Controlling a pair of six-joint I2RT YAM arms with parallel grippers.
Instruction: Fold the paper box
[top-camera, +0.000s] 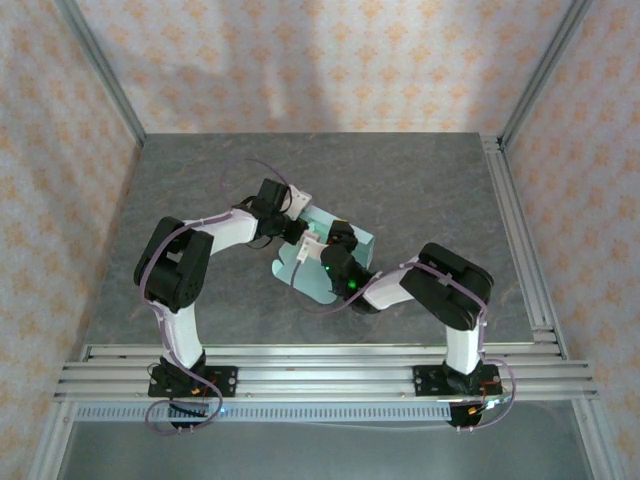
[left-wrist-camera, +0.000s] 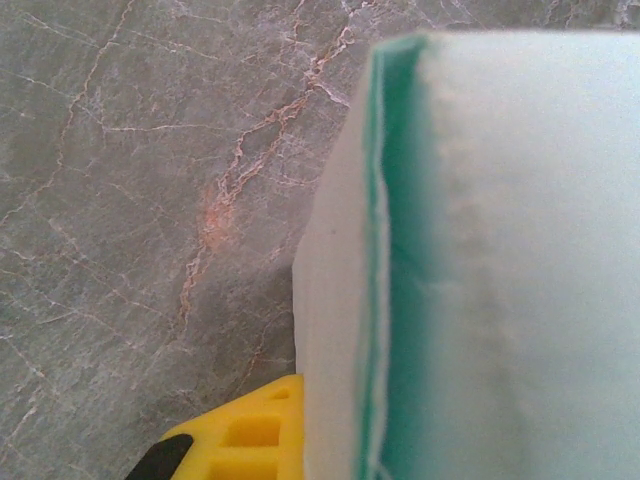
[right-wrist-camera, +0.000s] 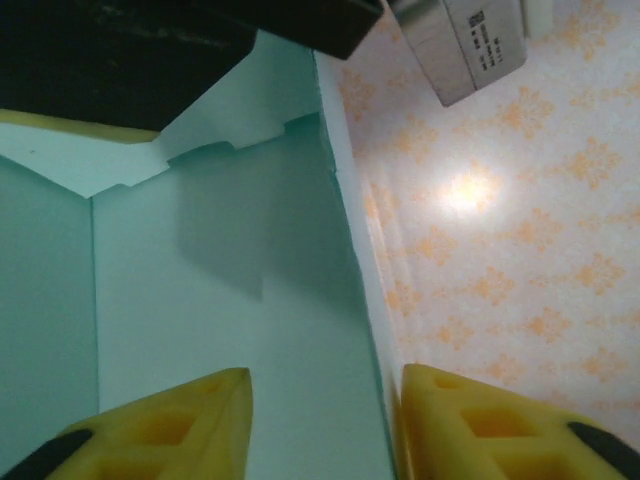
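The paper box (top-camera: 357, 244), pale mint-blue card, stands partly raised at mid-table between both arms. In the left wrist view a card wall of the paper box (left-wrist-camera: 500, 250) rises close up, showing a doubled green edge. My left gripper (left-wrist-camera: 325, 400) is shut on that wall; one yellow finger (left-wrist-camera: 240, 440) presses its outer face and the other is hidden behind the card. From above, the left gripper (top-camera: 293, 222) holds the box's far-left edge. My right gripper (right-wrist-camera: 325, 400) is open astride a side wall of the paper box (right-wrist-camera: 220, 280), pointing into its inside. From above, the right gripper (top-camera: 318, 248) is at the box's middle.
The grey marble table (top-camera: 200, 180) has free room all around the box. Aluminium rails run along the near edge (top-camera: 320, 365) and the right side (top-camera: 520, 230). Patterned walls (top-camera: 330, 60) enclose the cell.
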